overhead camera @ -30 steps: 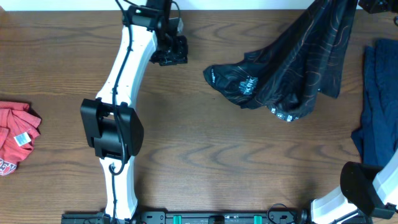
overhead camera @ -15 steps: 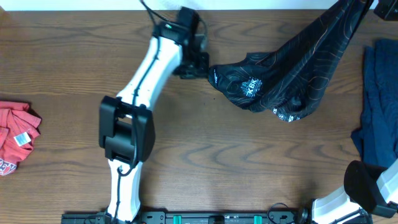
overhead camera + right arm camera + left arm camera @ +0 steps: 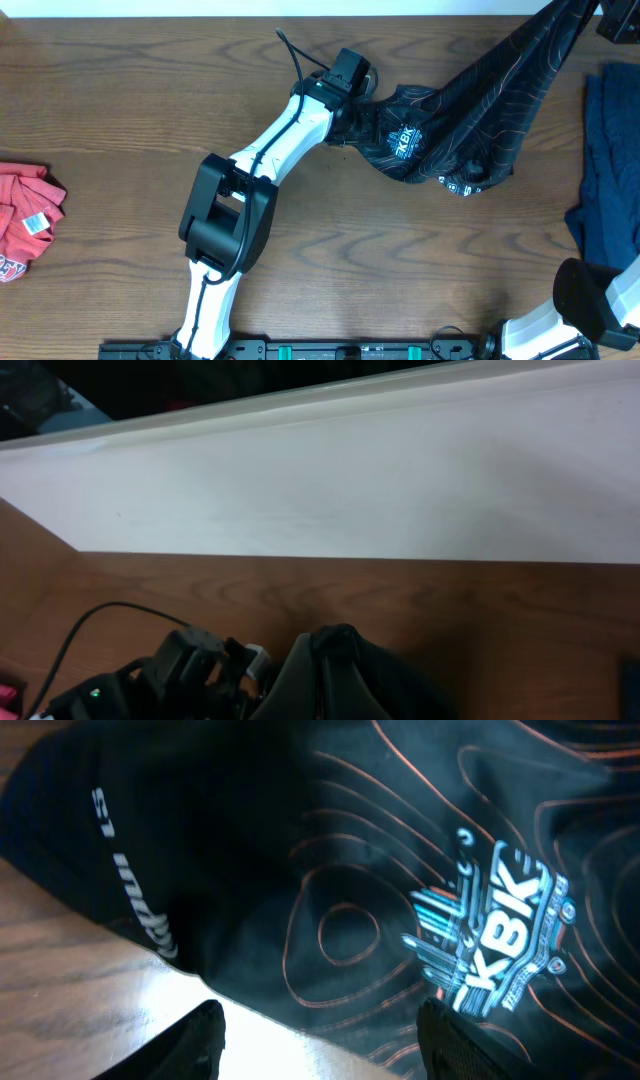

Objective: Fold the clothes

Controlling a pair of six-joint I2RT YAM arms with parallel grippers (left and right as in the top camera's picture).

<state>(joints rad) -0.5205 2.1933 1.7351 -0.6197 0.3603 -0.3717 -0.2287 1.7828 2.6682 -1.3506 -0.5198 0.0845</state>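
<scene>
Since a second ago the black jersey point(image 3: 470, 110) has stayed drawn up toward the far right corner, and the left arm point(image 3: 290, 135) has swung across from the far left to reach its left edge. It slants down from that corner as a taut sheet, its lower bunch resting on the wooden table point(image 3: 350, 260) right of centre. The right gripper point(image 3: 612, 20), half out of frame at the corner, is pressed together on the raised end. The left gripper point(image 3: 320, 1038) sits over the lower bunch, fingers point(image 3: 200, 1040) spread wide across the hem where cloth meets wood, near the blue-and-white logo point(image 3: 500, 935). A dark blue shirt point(image 3: 610, 170) lies along the right edge; a red shirt point(image 3: 25, 225) lies at the left edge, well apart
</scene>
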